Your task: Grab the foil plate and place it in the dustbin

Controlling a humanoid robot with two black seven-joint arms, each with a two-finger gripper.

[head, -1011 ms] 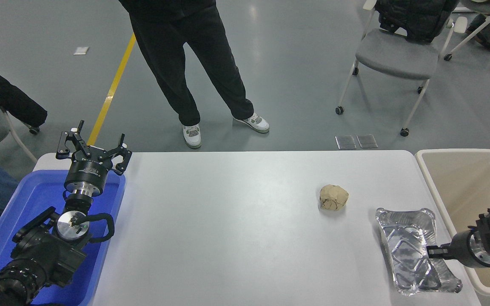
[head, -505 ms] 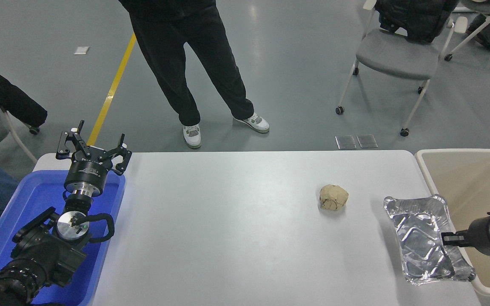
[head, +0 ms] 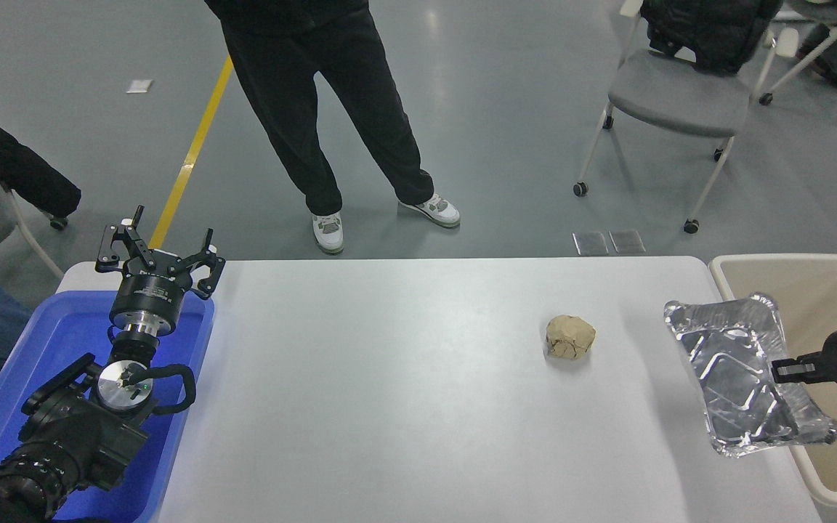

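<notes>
The foil plate (head: 742, 374), a shiny crinkled silver tray, hangs tilted above the table's right edge, partly over the rim of the dustbin (head: 734, 287). My right gripper (head: 789, 370) comes in from the right edge and is shut on the plate's right rim. The dustbin is a large beige tub beside the table's right end. My left gripper (head: 160, 254) stays parked at the lower left over the blue tub, fingers spread open and holding nothing.
A tan crumpled paper ball (head: 570, 337) lies on the white table (head: 389, 378) left of the plate. A blue tub (head: 33, 378) sits at the left end. A person (head: 331, 109) stands at the far side; a wheeled chair (head: 673, 102) is at the back right.
The right gripper has lifted the foil plate off the table and carried it up and to the right, toward the dustbin. The left arm has not moved.
</notes>
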